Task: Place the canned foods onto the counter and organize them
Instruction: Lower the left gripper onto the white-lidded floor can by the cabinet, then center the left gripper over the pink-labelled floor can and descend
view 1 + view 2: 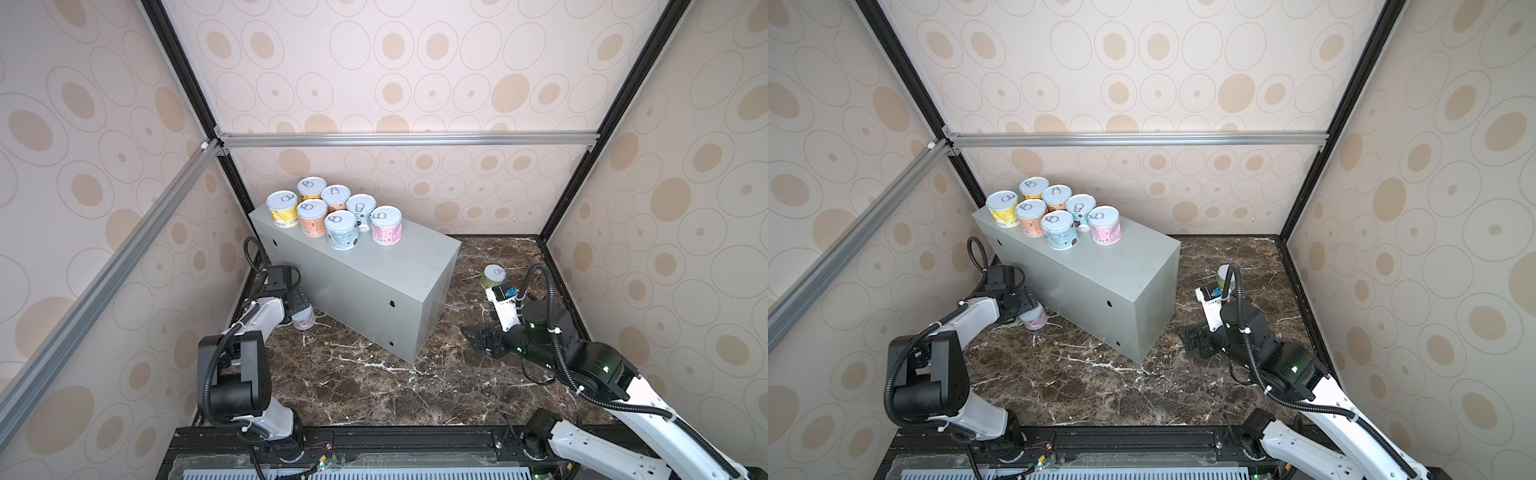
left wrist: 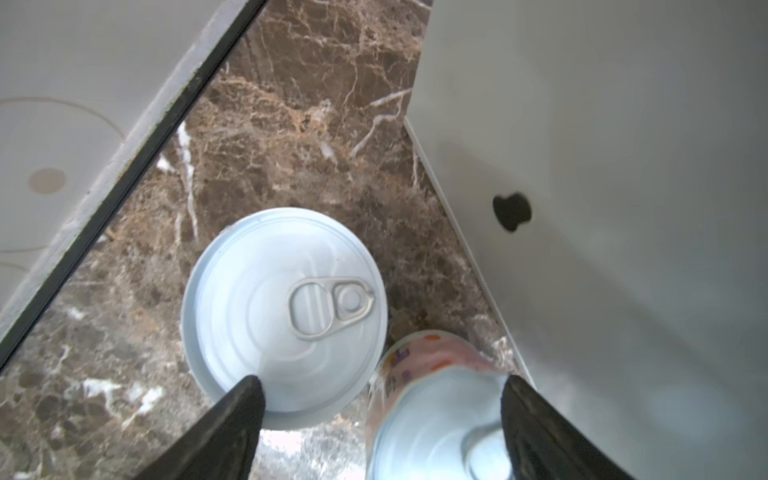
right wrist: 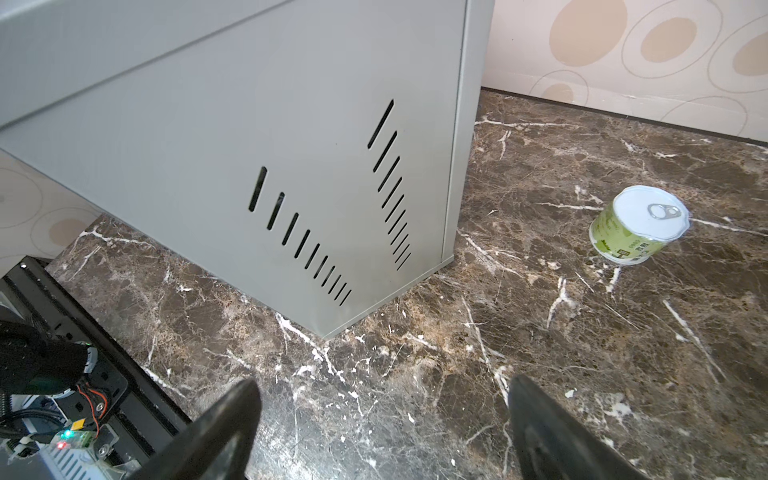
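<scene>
Several canned foods stand clustered at the far left end of the grey counter. On the floor by the counter's front left corner stands a pink can. My left gripper is open around it, one finger at the can's side and the other finger a gap away. A second can stands right beside it, seen only in the left wrist view. A green can stands on the floor to the right. My right gripper hovers open and empty.
The dark marble floor spreads in front of the counter. Patterned walls close in on three sides, with a black frame rail near the left cans. The counter's end face has vent slots.
</scene>
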`<state>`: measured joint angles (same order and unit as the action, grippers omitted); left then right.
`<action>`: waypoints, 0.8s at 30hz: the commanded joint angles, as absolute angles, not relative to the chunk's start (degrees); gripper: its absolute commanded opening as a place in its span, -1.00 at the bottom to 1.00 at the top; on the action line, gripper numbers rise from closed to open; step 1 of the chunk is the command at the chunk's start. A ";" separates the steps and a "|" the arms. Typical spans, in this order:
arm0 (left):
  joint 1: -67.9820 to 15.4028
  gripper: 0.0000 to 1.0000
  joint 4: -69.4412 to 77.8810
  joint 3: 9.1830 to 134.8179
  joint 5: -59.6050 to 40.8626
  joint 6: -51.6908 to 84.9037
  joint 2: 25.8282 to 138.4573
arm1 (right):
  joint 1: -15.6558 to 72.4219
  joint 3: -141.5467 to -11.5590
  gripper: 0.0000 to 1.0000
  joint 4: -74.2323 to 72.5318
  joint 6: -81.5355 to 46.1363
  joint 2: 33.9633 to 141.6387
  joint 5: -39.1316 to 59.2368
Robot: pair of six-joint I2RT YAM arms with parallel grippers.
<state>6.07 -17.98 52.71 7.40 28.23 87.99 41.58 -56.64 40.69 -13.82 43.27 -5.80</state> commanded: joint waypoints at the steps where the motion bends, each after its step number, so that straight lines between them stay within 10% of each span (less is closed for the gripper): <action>1: 4.90 0.77 -20.32 49.39 6.88 29.95 86.13 | 41.75 -55.81 0.90 39.91 -13.44 42.27 -5.36; 24: 3.67 0.57 -25.91 56.01 10.31 30.98 78.08 | 41.71 -54.86 0.90 40.03 -14.14 40.25 -4.40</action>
<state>3.99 -23.55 52.03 8.86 30.04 78.85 41.58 -55.57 40.71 -13.91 40.73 -4.64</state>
